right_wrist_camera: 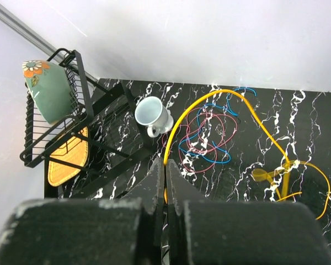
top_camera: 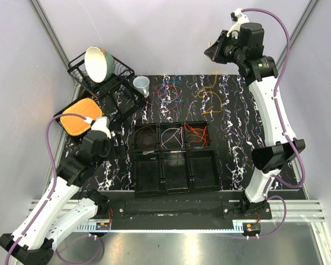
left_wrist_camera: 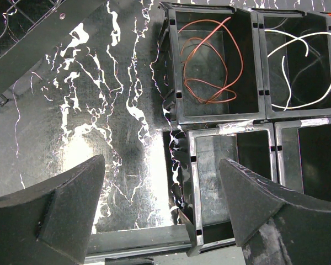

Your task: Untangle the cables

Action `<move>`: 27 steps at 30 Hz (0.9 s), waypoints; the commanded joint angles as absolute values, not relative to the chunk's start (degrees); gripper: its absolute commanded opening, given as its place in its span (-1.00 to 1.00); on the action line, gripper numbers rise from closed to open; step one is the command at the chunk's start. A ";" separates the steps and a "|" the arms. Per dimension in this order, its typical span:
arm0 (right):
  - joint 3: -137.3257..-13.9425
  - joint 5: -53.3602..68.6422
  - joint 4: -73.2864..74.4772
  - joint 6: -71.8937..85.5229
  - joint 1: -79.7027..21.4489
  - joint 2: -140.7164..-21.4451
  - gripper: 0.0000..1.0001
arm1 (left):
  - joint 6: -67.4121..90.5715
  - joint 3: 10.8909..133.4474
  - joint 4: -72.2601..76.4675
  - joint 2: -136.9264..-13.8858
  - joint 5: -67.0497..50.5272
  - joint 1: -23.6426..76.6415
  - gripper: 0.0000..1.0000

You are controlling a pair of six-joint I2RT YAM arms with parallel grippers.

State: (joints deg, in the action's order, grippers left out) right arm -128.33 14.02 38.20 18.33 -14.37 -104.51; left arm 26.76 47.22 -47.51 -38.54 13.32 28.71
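A loose tangle of purple/red and blue cables [top_camera: 168, 94] lies on the black marbled mat at the back; it also shows in the right wrist view [right_wrist_camera: 209, 138]. My right gripper [top_camera: 212, 53] is raised high above the mat, its jaws [right_wrist_camera: 165, 165] shut on a yellow cable [right_wrist_camera: 209, 96] that arcs up and then down to a yellow heap [right_wrist_camera: 289, 176]. My left gripper [left_wrist_camera: 163, 160] is open and empty, well above the mat beside the left edge of the bin tray [left_wrist_camera: 185, 165]. An orange cable [left_wrist_camera: 209, 66] and a white cable [left_wrist_camera: 298, 66] lie in back bins.
A black tray of six bins [top_camera: 176, 165] sits mid-mat, with cables in the three back bins. A wire dish rack [top_camera: 107, 77] with a green bowl [top_camera: 98, 63] stands at the back left, with a white cup [top_camera: 142, 84] beside it and an orange plate [top_camera: 81, 116] below.
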 commanded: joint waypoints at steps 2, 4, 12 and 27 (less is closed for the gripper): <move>-139.33 19.39 37.79 18.27 -14.85 -105.11 -1.00 | 26.28 48.16 -45.26 -38.05 13.62 28.30 0.74; -146.74 23.71 39.28 19.24 -14.85 -107.30 -1.00 | 26.37 48.16 -45.26 -38.14 13.54 28.39 0.74; -157.45 42.71 29.39 26.54 -16.96 -100.49 -1.00 | 26.37 48.16 -45.26 -37.88 13.45 28.39 0.74; -138.43 44.21 24.87 26.54 -17.49 -81.83 -1.00 | 26.37 47.99 -45.26 -38.23 13.36 28.39 0.74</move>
